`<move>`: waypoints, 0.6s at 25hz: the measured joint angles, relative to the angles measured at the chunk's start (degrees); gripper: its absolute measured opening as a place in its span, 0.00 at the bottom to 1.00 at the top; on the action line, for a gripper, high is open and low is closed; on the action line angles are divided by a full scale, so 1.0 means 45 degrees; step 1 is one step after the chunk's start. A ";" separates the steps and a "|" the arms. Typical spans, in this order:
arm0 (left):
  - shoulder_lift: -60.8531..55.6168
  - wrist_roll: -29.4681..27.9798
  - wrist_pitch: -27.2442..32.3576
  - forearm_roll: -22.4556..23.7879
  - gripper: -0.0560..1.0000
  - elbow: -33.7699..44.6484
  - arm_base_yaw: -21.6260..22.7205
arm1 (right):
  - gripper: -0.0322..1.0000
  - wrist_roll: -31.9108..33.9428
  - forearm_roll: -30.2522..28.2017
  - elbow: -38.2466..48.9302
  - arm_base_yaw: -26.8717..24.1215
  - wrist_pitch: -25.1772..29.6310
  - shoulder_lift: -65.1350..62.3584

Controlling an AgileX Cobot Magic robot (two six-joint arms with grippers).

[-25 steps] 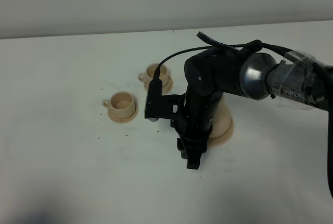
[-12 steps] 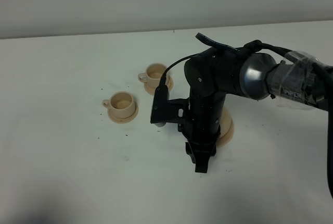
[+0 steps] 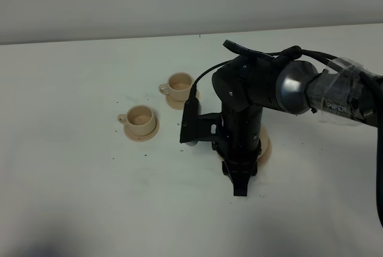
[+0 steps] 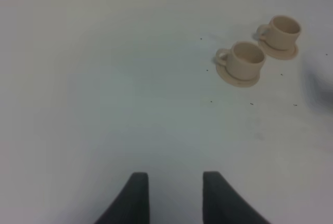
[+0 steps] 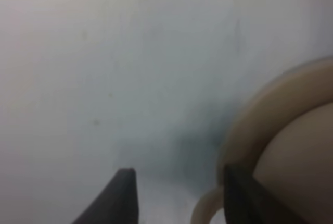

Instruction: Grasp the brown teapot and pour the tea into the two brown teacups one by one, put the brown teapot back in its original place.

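Brown teapot (image 5: 304, 166): on its wide saucer (image 3: 265, 148), right of near teacup (image 3: 140, 116) and far teacup (image 3: 180, 82), under right arm (image 3: 287, 86).
Right claw (image 5: 179, 198): jaws spread, loop handle (image 5: 204, 209) between them, not clamped.
Left claw (image 4: 174, 197): jaws apart, empty, above tabletop (image 4: 104, 78).

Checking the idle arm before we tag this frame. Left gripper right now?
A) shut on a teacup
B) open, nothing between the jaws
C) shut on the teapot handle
B: the left wrist view shows the left gripper open over bare table, with the nearer teacup and the farther teacup well clear of it.
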 joint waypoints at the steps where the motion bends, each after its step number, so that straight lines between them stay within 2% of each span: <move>1: 0.0000 0.0000 0.0000 0.0000 0.31 0.0000 0.0000 | 0.41 0.0000 -0.0011 0.0000 -0.0012 0.0048 0.0000; 15: 0.0000 0.0000 0.0000 0.0000 0.31 0.0000 0.0000 | 0.41 -0.0008 -0.0105 0.0000 -0.0023 0.0512 0.0000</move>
